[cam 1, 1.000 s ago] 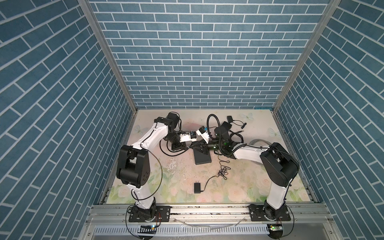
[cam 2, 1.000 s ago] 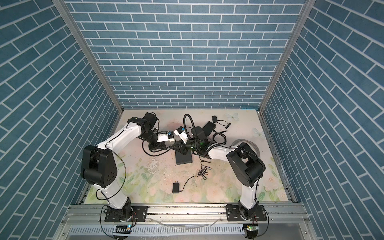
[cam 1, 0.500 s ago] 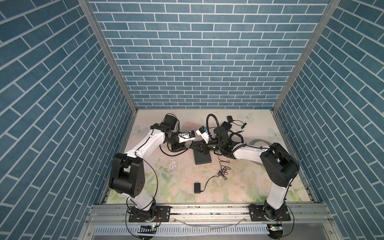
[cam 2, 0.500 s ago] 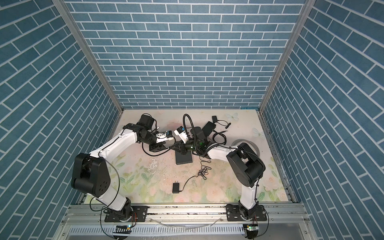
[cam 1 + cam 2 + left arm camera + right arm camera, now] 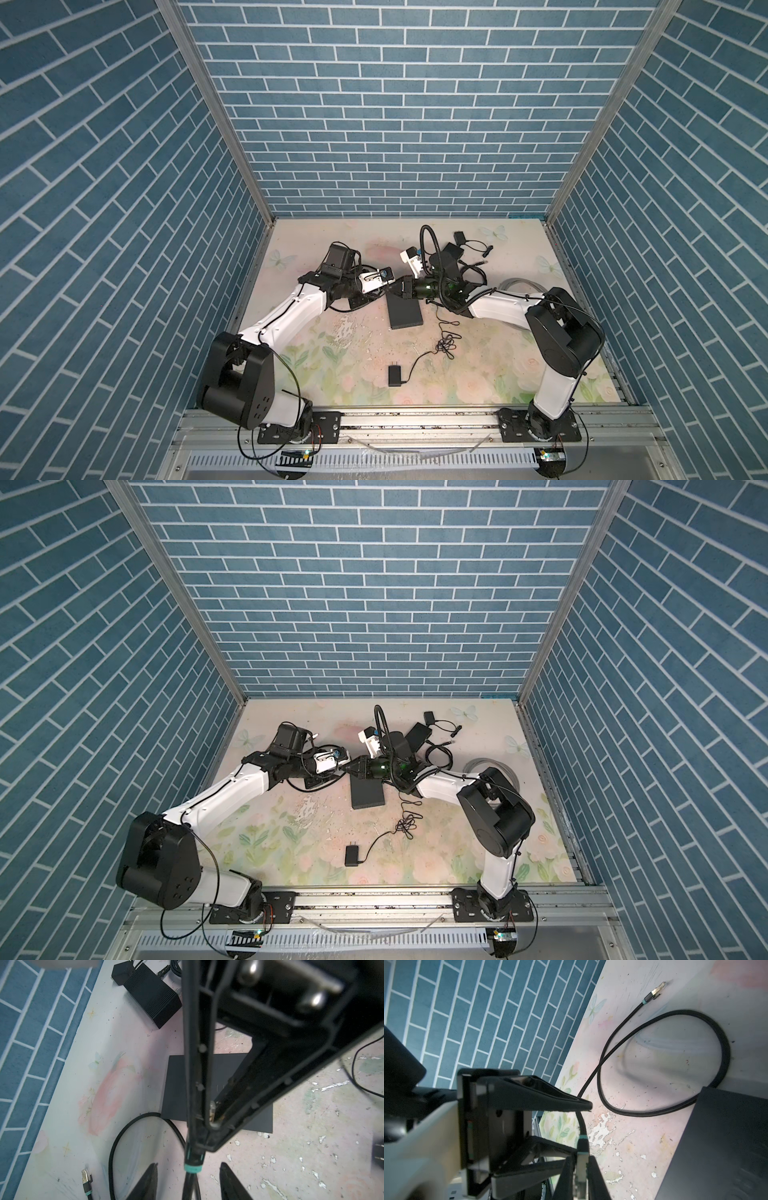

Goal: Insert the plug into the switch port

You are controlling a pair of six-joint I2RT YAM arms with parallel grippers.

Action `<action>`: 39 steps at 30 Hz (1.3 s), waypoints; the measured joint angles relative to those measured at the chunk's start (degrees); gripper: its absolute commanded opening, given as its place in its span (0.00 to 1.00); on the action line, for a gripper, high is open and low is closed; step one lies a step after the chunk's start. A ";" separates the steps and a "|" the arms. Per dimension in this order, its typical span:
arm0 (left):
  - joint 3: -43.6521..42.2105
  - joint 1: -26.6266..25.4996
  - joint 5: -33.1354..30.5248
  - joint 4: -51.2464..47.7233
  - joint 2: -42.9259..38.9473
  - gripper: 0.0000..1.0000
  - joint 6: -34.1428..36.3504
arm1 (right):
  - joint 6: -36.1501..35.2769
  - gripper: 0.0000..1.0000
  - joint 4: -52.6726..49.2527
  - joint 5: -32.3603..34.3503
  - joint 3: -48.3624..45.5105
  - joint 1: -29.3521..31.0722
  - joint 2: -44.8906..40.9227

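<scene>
The switch (image 5: 405, 313) (image 5: 365, 796) is a flat black box lying mid-table. My right gripper (image 5: 581, 1157) (image 5: 405, 288) is shut on the plug (image 5: 581, 1169), a clear connector with a teal-banded boot on a black cable (image 5: 664, 1111). It hovers by the switch's far end. Facing it tip to tip, my left gripper (image 5: 189, 1164) (image 5: 394, 286) is open, its fingers (image 5: 148, 1182) apart on either side of the cable's boot (image 5: 193, 1159) without touching it. The left wrist view shows the switch (image 5: 178, 1084) behind the right gripper's fingers. The port itself is hidden.
The cable loops on the mat, and its other connector (image 5: 86, 1180) (image 5: 658, 991) lies loose. A black wall adapter (image 5: 394, 375) with a thin tangled lead (image 5: 444, 345) lies in front. A ribbed black box (image 5: 151, 997), small adapter (image 5: 459, 237) and grey cable coil (image 5: 519, 284) sit behind and to the right.
My left gripper has opened and let go of the cable; its elbow has swung higher toward the front left. The right gripper keeps its hold on the plug and has turned almost on the spot.
</scene>
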 measured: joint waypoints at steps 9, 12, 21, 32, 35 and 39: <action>-1.84 -0.07 -0.50 5.25 0.28 0.38 -0.98 | 6.40 0.00 0.07 0.35 -0.02 0.00 -1.22; -3.67 -0.04 0.83 8.24 0.28 0.38 -2.16 | 8.09 0.00 0.04 0.37 -0.04 -0.09 -1.22; -5.68 1.64 6.05 15.41 0.28 0.37 -5.77 | 11.41 0.00 0.02 0.85 -0.11 -0.85 -1.44; -5.70 3.65 12.04 15.91 0.24 0.31 -6.36 | 12.63 0.00 0.42 2.45 -0.57 -1.27 -1.77; -5.88 3.85 13.00 16.15 0.22 0.31 -6.36 | 12.85 0.00 0.39 2.73 -0.57 -1.25 -1.77; -5.95 3.98 13.86 16.13 0.22 0.28 -6.34 | 13.25 0.00 0.39 2.97 -0.57 -1.27 -1.77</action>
